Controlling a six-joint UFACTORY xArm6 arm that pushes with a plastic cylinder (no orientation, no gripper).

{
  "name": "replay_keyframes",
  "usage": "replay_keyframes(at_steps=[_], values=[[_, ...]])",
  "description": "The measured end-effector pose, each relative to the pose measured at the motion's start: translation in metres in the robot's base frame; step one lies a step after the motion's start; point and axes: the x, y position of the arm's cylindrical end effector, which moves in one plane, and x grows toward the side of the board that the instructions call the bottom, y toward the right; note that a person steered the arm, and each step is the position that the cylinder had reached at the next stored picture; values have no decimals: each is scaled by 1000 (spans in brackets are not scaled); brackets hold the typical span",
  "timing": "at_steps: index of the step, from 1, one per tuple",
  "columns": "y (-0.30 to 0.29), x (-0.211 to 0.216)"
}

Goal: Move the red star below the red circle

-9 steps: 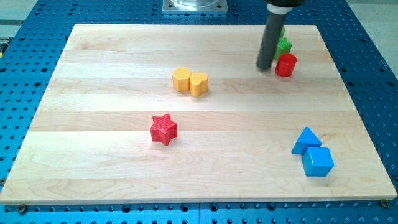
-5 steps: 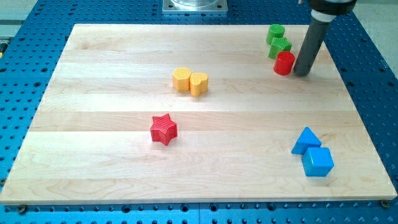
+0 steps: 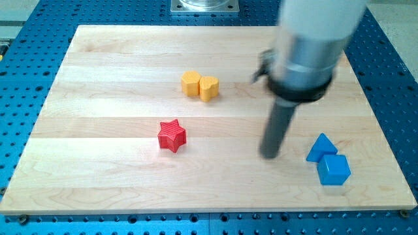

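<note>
Currently the task is not begun: the red star [image 3: 172,136] lies untouched mid-desk [image 3: 98,170]. My tip [image 3: 270,155], a plain rod tool without jaws, stands well to the view's right of the star; the red circle is hidden.

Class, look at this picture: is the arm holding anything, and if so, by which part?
Nothing is held. The rod cannot grip; my tip rests on the board, apart from the red star and the blue blocks.
</note>
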Motion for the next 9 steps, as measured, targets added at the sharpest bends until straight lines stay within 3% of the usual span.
replay_keyframes(at_steps=[2, 3, 5, 7, 9], values=[[-190, 38], [-204, 8], [-121, -49], [2, -102], [4, -117]])
